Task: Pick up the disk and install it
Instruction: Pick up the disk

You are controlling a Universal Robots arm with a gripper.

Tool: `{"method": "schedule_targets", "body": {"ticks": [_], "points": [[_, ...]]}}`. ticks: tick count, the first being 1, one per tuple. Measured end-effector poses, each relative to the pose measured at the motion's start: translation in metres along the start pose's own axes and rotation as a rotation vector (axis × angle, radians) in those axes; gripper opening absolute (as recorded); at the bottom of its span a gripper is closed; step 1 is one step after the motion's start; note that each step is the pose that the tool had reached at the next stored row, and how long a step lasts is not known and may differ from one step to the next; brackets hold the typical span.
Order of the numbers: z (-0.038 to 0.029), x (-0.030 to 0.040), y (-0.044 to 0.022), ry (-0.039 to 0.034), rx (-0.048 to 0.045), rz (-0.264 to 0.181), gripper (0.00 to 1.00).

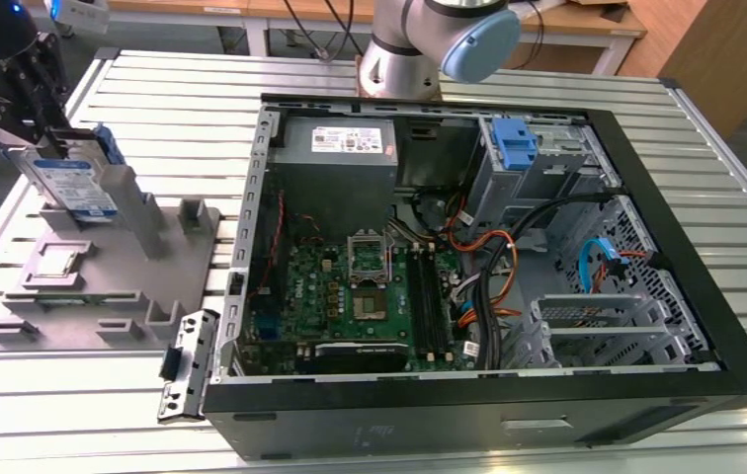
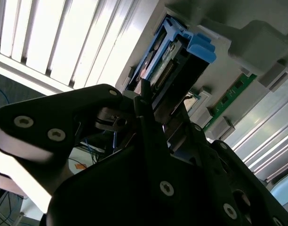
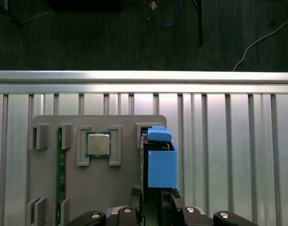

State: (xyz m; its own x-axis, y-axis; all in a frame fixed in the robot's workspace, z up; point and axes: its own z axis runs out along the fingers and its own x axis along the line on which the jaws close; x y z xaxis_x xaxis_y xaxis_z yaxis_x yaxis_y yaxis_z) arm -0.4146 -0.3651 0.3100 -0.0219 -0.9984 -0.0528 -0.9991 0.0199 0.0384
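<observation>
The disk [image 1: 77, 186], a silver drive with a white-and-blue label and a blue bracket, stands on edge in a slot of the grey fixture [image 1: 97, 286] at the exterior view's left. My gripper [image 1: 46, 146] comes down on it from above, one finger on each flat side, shut on its upper end. In the first wrist view the disk's blue bracket [image 3: 162, 165] rises between my fingertips [image 3: 134, 193]. The second wrist view shows the disk [image 2: 181, 52] just past my gripper [image 2: 151, 96].
The open computer case [image 1: 729, 326] lies on the slatted table, with a drive bay and a blue latch [image 1: 516, 143] at its far corner. The fixture also carries a processor chip [image 3: 98, 144] and a green memory stick [image 3: 60, 174]. A silver bracket [image 1: 183, 367] lies by the case.
</observation>
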Motion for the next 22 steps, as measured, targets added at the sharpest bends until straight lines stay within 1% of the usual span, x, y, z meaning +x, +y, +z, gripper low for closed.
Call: {"method": "schedule_targets", "body": {"ticks": [4, 7, 9, 14, 17, 18, 22], "points": [[-0.0008, -0.0001, 0.0, 0.0003, -0.0001, 0.0, 0.35], [-0.0049, -0.0003, 0.0002, 0.0004, 0.0001, 0.0, 0.35], [-0.0099, -0.0006, 0.0004, 0.0005, 0.0001, 0.0, 0.35], [-0.025, -0.0014, 0.001, 0.0005, 0.0001, 0.0, 0.35], [-0.0322, -0.0018, 0.0013, 0.0005, 0.0, 0.0, 0.35], [-0.0335, -0.0018, 0.0013, 0.0006, 0.0, 0.0, 0.35], [-0.0337, -0.0018, 0.0013, 0.0014, 0.0001, 0.0, 0.35]]}}
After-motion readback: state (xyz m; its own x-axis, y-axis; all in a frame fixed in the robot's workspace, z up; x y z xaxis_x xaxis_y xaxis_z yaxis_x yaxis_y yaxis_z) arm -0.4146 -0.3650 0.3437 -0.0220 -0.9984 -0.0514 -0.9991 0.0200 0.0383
